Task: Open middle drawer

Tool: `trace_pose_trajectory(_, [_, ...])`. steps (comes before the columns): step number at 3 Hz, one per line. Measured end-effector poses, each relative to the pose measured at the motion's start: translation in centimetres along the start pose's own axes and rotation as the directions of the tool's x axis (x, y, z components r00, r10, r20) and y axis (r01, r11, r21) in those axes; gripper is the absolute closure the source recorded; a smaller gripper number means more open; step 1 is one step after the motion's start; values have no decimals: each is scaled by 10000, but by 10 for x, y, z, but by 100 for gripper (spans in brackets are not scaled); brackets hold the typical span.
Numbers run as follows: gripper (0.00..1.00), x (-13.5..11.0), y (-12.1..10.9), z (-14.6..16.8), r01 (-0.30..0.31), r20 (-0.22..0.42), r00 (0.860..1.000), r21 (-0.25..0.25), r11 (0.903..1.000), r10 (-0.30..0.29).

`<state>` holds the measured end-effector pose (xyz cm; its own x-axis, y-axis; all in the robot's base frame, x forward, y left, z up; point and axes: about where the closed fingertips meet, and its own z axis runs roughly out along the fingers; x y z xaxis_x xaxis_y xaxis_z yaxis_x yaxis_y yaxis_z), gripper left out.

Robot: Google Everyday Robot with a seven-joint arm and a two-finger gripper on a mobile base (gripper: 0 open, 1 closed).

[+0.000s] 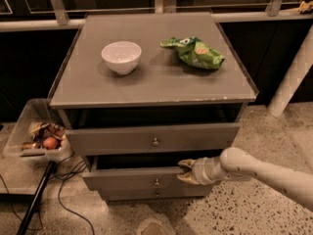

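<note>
Left to right: plastic bin (19,131) at 8 o'clock, the middle drawer (122,179) at 6 o'clock standing slightly out, the gripper (185,171) at 5 o'clock with fingers (186,163) pinching its front's top edge, so this looks mid-pull, and next comes a straight draw outward.

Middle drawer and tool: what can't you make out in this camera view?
Camera view:
Middle drawer: its inside, hidden by the top drawer overhanging it.
Tool, at the middle drawer's upper right edge: whether it grips the front, lost in shadow.
Arm: cut off by the right edge.
Lowest drawer: mostly hidden under the middle drawer's front.
</note>
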<state>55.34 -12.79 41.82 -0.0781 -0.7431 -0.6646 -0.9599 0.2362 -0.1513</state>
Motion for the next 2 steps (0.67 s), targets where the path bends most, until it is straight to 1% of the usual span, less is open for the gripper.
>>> trace_pose_trajectory(1, [100, -2, 0, -2, 0, 0, 10000, 0, 10000, 0])
trace_pose_trajectory(2, [100, 9, 22, -9, -161, 54, 9999, 50, 9999, 160])
